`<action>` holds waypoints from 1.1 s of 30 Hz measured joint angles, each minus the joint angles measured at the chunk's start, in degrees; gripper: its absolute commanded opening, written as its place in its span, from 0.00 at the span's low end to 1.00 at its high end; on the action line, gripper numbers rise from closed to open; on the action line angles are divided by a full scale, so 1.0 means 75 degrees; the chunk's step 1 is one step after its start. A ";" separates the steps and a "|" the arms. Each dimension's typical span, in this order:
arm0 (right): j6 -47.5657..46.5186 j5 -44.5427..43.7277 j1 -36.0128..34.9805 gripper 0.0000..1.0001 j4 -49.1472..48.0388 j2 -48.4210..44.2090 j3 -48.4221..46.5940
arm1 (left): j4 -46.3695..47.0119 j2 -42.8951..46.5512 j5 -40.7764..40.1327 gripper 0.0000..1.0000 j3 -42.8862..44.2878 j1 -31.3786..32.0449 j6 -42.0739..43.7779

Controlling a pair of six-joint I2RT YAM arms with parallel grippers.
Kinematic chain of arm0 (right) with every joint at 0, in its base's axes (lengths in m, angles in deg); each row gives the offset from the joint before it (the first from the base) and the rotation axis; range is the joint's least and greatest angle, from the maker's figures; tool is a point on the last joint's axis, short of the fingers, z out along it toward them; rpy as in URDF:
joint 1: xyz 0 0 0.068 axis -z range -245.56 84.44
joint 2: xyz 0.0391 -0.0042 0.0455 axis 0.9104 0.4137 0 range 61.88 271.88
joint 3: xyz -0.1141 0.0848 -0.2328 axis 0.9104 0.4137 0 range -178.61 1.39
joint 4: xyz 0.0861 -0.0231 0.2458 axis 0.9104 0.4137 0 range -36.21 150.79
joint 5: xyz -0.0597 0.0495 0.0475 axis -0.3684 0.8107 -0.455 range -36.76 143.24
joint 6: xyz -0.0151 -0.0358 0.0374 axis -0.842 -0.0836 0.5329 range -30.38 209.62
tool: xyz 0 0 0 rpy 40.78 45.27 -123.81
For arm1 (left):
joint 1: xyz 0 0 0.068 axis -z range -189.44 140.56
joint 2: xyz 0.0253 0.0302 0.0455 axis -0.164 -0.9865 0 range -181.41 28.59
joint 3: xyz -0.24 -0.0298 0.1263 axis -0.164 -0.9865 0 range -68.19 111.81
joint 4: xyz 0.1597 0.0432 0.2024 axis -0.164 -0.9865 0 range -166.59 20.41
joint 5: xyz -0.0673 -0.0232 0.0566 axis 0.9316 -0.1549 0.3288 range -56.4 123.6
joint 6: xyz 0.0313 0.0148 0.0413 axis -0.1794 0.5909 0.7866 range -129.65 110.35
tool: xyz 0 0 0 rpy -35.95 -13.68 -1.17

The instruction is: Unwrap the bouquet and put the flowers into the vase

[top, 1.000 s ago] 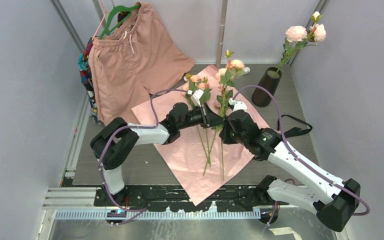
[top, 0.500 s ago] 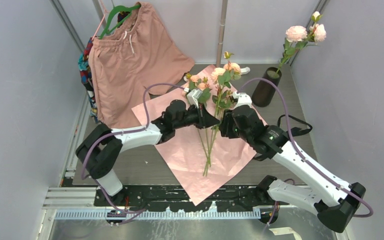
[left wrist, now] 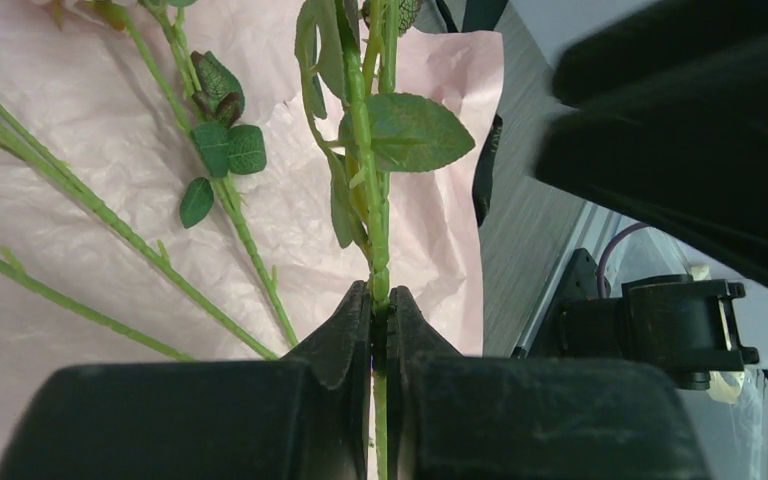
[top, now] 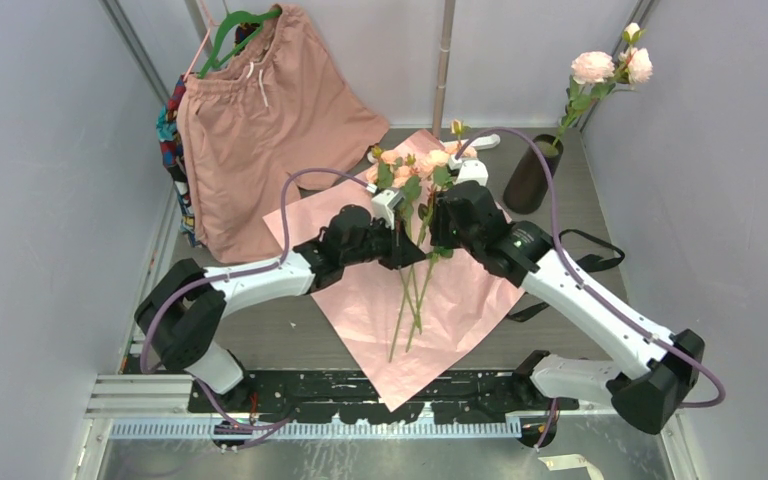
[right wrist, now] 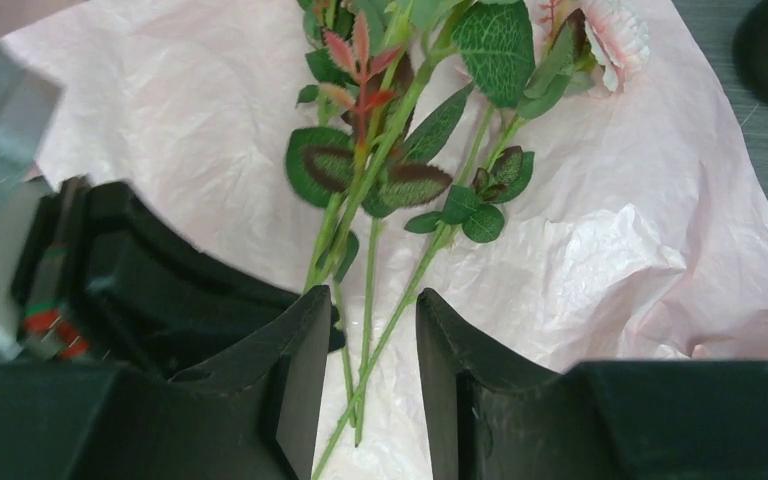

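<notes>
the left gripper (left wrist: 378,300) is pinched tight on one green stem (left wrist: 360,130), its pads meeting around it just below a cluster of leaves. a grip low on the stalk probably keeps the leaves and bloom free and leaves a bare tail to go into a narrow mouth. it holds this stem lifted over the middle of the wrapping paper (top: 380,330), which lies opened flat, pink side up.

the right gripper (right wrist: 372,310) hangs over the same part of the paper with its jaws about half apart. stems show through the gap, but no pad touches them, so it holds nothing. it looks set to steady or take a stem.

the flowers (top: 412,170) fan out with blooms toward the paper's far edge and stem ends toward its near corner. the vase (top: 532,175) stands just off the paper's far right corner, already holding two paler blooms (top: 594,67). the unwrapping looks done and the placing is not.
</notes>
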 measured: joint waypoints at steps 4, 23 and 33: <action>0.0003 0.0157 0.0396 0.43 -0.0216 0.0577 0.0003 | -0.0073 0.0143 -0.0003 0.00 -0.0003 0.0096 0.0052; 0.0291 0.0991 0.0647 0.41 -0.0446 0.0708 -0.0137 | -0.0449 0.0149 -0.0254 0.00 0.0184 0.0128 0.0265; 0.0344 0.1093 0.0647 0.37 -0.0463 0.0638 -0.0146 | -0.0437 -0.0181 -0.0108 0.00 0.0810 0.0128 0.0256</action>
